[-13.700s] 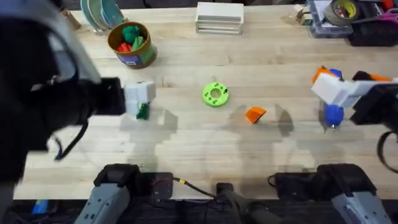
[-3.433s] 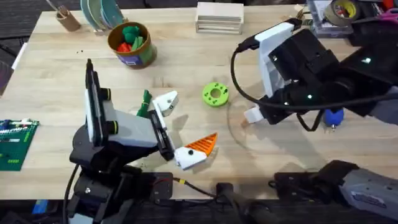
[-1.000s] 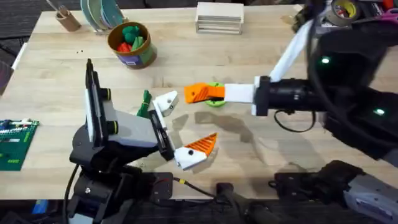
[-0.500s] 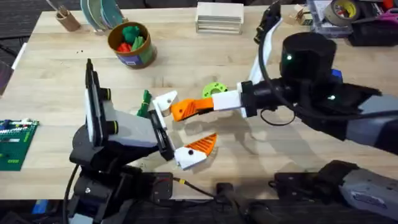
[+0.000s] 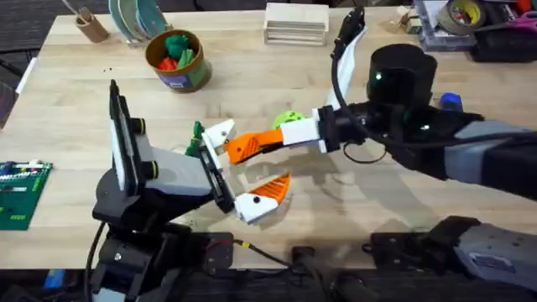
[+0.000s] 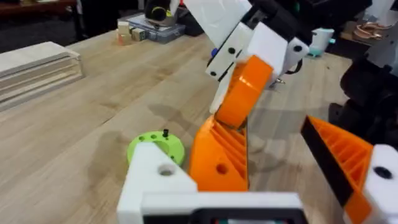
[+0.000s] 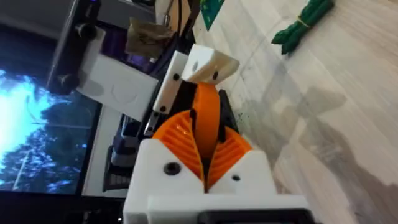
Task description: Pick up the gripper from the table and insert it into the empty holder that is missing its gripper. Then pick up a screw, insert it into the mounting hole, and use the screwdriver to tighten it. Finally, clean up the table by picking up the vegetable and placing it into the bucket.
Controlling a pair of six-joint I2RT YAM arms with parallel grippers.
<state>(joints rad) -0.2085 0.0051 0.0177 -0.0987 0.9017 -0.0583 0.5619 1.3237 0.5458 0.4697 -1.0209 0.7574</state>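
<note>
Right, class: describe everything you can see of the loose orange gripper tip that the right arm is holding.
The gripper is a small orange plastic wedge with a ribbed face and a round hole near its base. It is off the table, pinched edge-on between the orange ribbed pads of the right gripper. It slants down toward the bare white holder on the left gripper and lies close against it. Whether it is seated cannot be told.

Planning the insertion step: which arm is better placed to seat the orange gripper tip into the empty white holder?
The right. The right gripper is shut on the orange tip, right beside the empty holder on the left gripper.
</note>
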